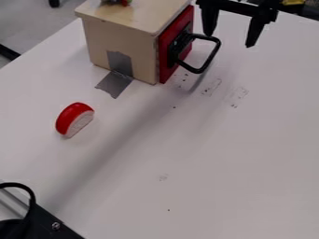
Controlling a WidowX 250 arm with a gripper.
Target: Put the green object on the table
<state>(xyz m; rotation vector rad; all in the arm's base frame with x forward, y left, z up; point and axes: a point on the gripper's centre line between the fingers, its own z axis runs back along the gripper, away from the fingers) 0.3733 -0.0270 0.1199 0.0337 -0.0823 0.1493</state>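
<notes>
The black gripper (230,40) hangs at the top right, just right of the wooden box's black handle, its two fingers apart with nothing between them. On top of the wooden box (124,44), at the view's top edge, lies a small item (117,2) with green and red on it, partly cut off. I cannot tell its full shape. The gripper is to the right of this item and not touching it. The white table (205,154) spreads below the box.
The box has a red front (165,53) with a black handle (207,58) sticking out to the right. Grey tape (114,84) joins the box to the table. A red and white rounded piece (73,119) stands at the left. Black equipment (46,221) occupies the bottom left corner.
</notes>
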